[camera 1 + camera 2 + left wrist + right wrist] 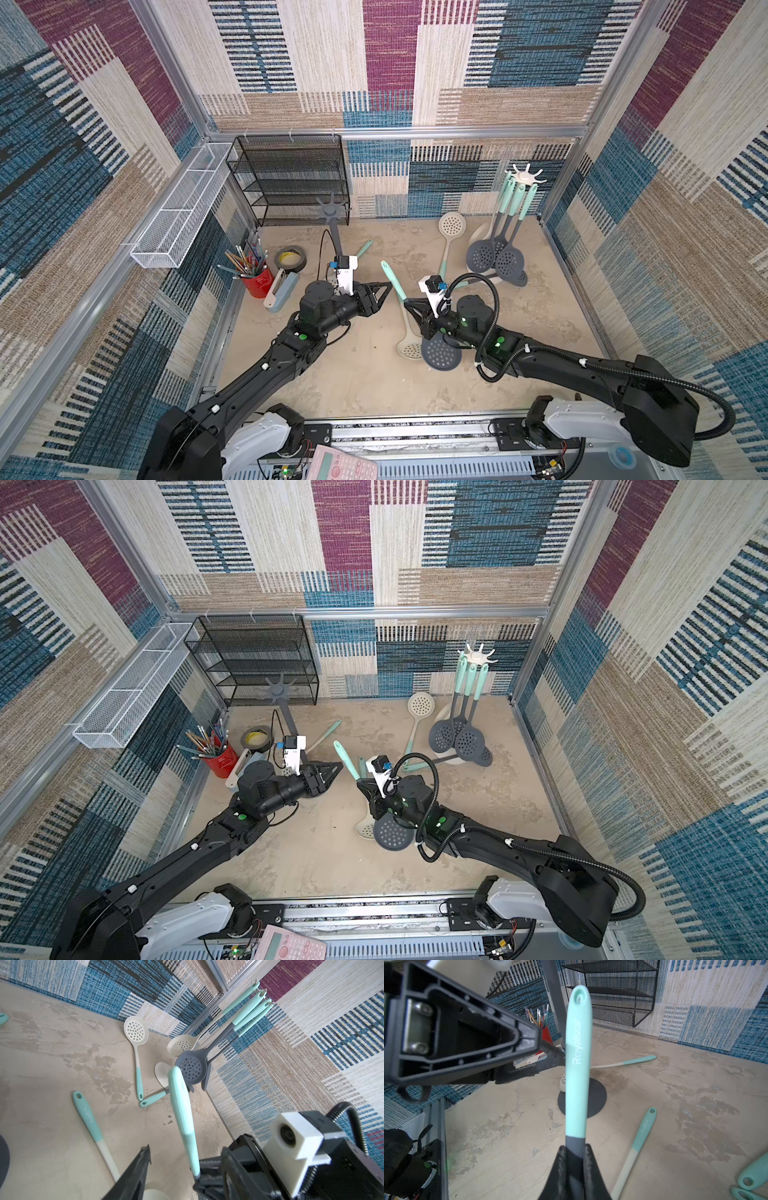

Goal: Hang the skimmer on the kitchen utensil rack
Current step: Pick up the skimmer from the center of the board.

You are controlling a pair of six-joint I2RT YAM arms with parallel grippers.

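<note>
Grey skimmer [578,1043]: neck was gripped by right claw [574,1148]. Left claw [385,287]: was closing, empty, just beside teal handle.

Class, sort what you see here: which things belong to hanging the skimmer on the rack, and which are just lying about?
Job: held skimmer, right gripper, grey rack, white rack, loose skimmers (probably next).
Lying about: pencil cup, tape, stapler, mesh shelf, wire basket, calculator.
</note>
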